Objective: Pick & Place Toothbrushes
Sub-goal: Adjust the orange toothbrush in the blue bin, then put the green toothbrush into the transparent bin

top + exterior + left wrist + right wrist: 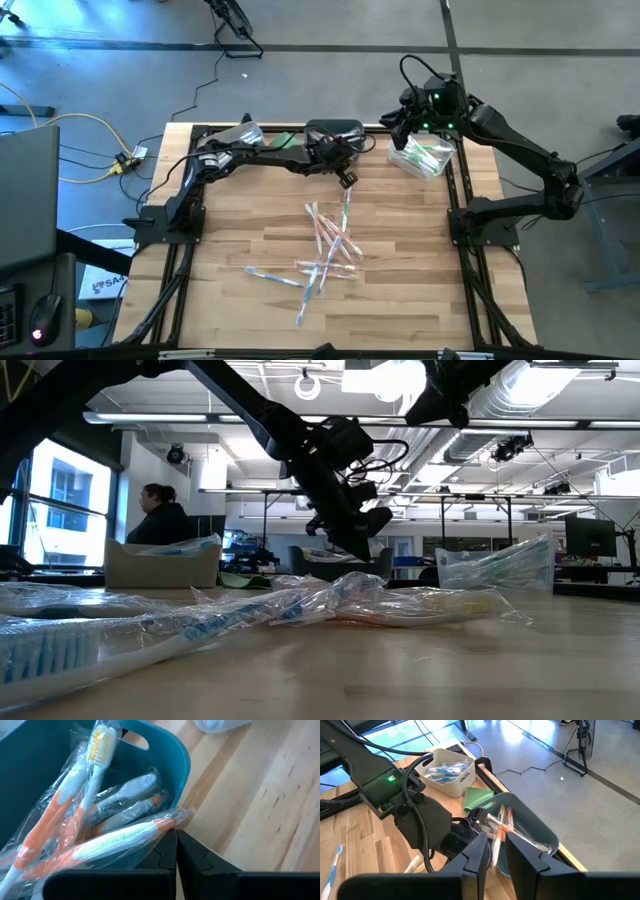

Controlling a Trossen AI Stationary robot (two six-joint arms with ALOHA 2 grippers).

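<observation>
My left pincer is shut beside an orange toothbrush (501, 831) at the teal bin (540, 832) at top centre, right pincer part open and empty.

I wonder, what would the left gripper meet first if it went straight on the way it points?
Most likely the wrapped orange toothbrush lying at the teal bin's rim, just ahead of the left gripper's shut fingers; depth is unclear.

The left arm (420, 827) hides part of the teal bin (535, 827) in the right wrist view
</observation>
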